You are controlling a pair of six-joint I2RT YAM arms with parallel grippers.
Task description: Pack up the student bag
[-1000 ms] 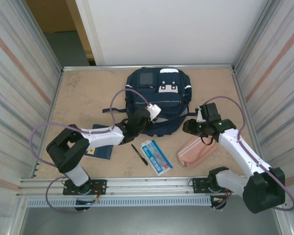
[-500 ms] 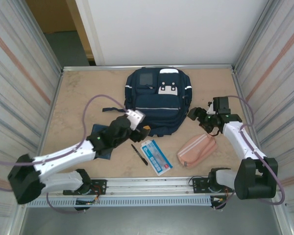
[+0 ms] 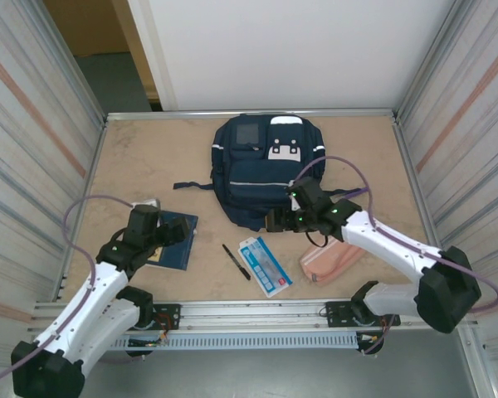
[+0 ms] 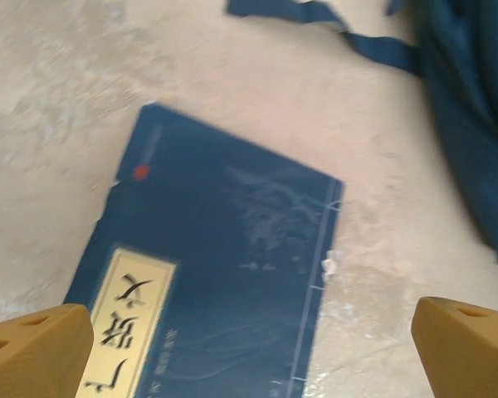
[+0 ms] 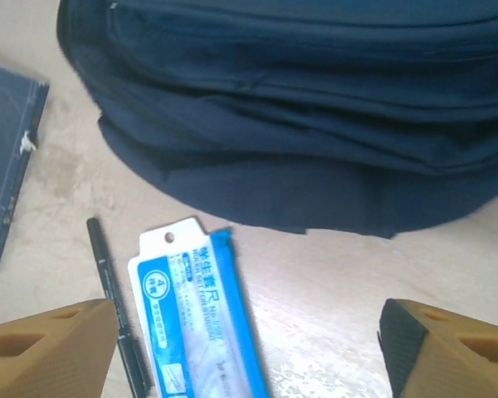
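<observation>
- The left tool (image 3: 173, 231) hangs over a dark blue book (image 3: 171, 246) at the left of the desk (image 3: 133, 157). Its jaws are spread wide and released, gripping nothing.
- In the left wrist view the tool (image 4: 249, 332) shows only two tan fingertips (image 4: 41, 344) at the bottom corners. The book (image 4: 224, 265) is cut off below, and its yellow title label is only partly readable.
- A dark strap (image 3: 191, 186) trails left from the bag across the bare desk.
- A black pen (image 3: 236, 260) lies just left of a blue-and-white packet (image 3: 266, 265). What the packet holds is a ruler set, by its label.
- The student bag (image 3: 266, 162) lies flat at the middle of the desk towards the back, front pockets up. Nothing of its inside shows, and I cannot tell whether its zips are shut.
- The right tool (image 3: 274, 220) sits at the bag's near edge, jaws apart and released.
- In the right wrist view the tool (image 5: 249, 344) frames the packet (image 5: 195, 315) and pen (image 5: 116, 315), with the bag (image 5: 299, 108) above.
- A pink pouch (image 3: 332, 259) lies right of the packet, partly hidden by the right arm; its contents are unseen.
</observation>
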